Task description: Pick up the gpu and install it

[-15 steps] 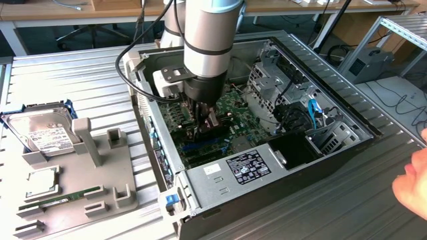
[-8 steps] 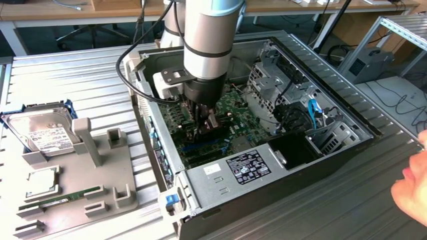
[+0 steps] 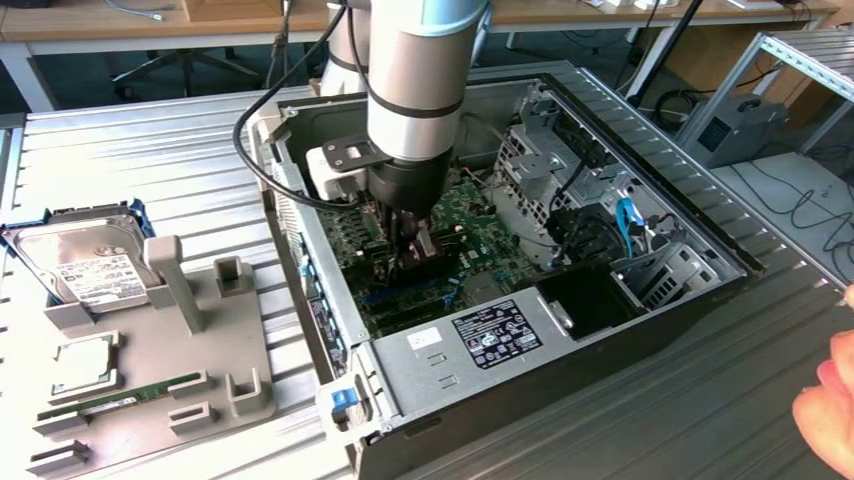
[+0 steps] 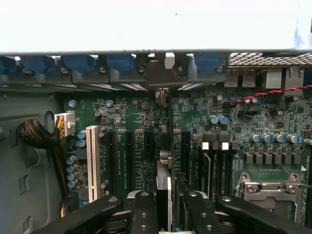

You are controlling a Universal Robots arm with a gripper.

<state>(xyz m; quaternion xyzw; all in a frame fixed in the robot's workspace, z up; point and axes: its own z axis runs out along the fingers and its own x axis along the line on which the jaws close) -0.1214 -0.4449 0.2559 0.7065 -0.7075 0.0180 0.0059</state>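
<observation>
1. One open case [image 3: 694, 250] lies on its side on the metal table, near the middle of the exterior view, with the arm [image 3: 416, 80] reaching down into it.
2. The board [image 4: 263, 117] covers the case floor. Its black slots [image 4: 185, 151] run side by side next to a white slot [image 4: 92, 161].
3. A grey tray [image 3: 200, 350] sits at the exterior view's left, well apart from the case. It carries a hard drive [image 3: 87, 265] and a memory stick [image 3: 120, 395].
4. The gripper [image 4: 164, 197] is deep in the case, low over the board. Its fingers [image 4: 144, 209] are clamped on the gpu from both flat sides.
5. The gpu [image 4: 164, 165] stands edge-on between the fingers, over the row of slots and in line with them. Its far end points toward the rear wall of the case. Whether its edge is already in a slot cannot be told.
6. Handling, as a judgement:
   - The card is light and stiff, so a grip across its flat faces near the middle should hold it square.
   - It is fragile: the fan and the contact edge are not places to grip.
   - It will likely resist any tilt on entering a slot, so an upright hold matters.
7. A person's hand [image 3: 834, 400] shows at the exterior view's right edge, clear of the case.
</observation>
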